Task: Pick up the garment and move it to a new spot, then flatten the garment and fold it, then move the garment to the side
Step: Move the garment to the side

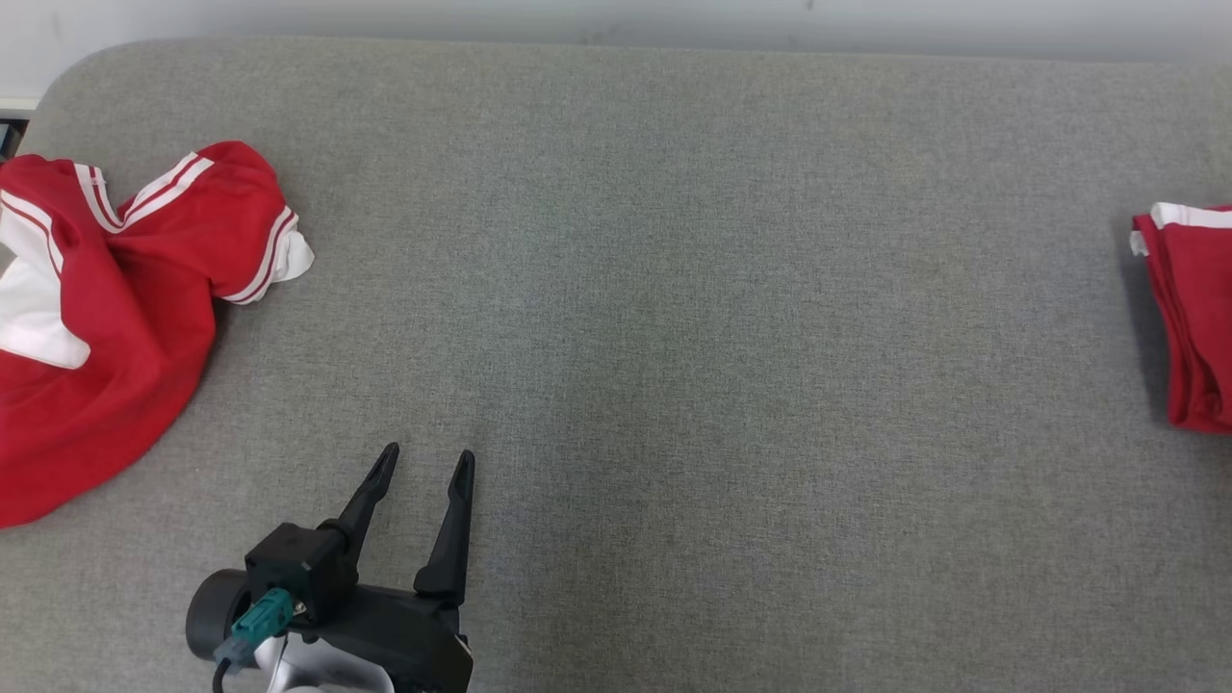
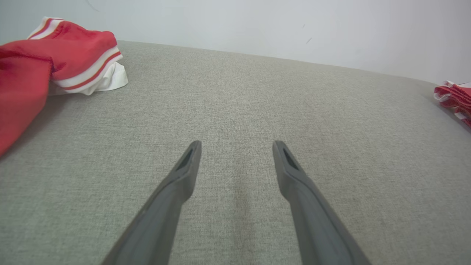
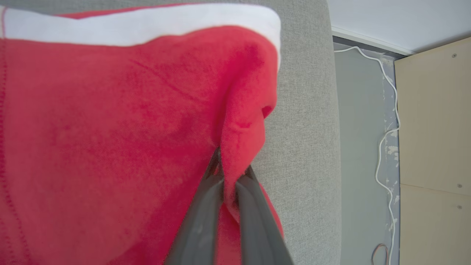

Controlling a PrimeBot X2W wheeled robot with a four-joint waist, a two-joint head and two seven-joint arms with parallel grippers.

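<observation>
1. We held our left gripper (image 1: 427, 452) wide open and empty over the grey cushion (image 1: 693, 337).
2. Our right gripper (image 3: 232, 163) was clamped on a fold of the folded red garment (image 3: 110, 129), which lay at the cushion's right edge.
3. We saw a crumpled red garment (image 1: 106, 327) at the far left, well apart.
</observation>
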